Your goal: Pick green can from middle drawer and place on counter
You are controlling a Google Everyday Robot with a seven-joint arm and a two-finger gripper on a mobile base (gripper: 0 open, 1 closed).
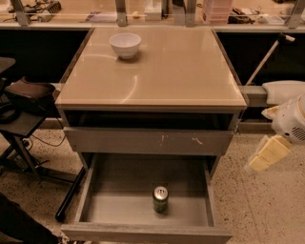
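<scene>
The green can [160, 199] stands upright on the grey floor of the middle drawer [109, 205], which is pulled out wide at the bottom of the cabinet. The can is near the drawer's front, a little right of centre, with its silver lid showing. The beige counter [162, 71] caps the cabinet above. My gripper [265, 155] hangs in the air to the right of the cabinet, beside the scratched drawer front, above and well to the right of the can. It holds nothing.
A white bowl [125, 44] sits on the counter's back left. A grey drawer front with pale scratch marks [147, 141] is above the open drawer. A dark chair and stand [24, 109] are at the left. A cluttered bench [152, 9] runs behind.
</scene>
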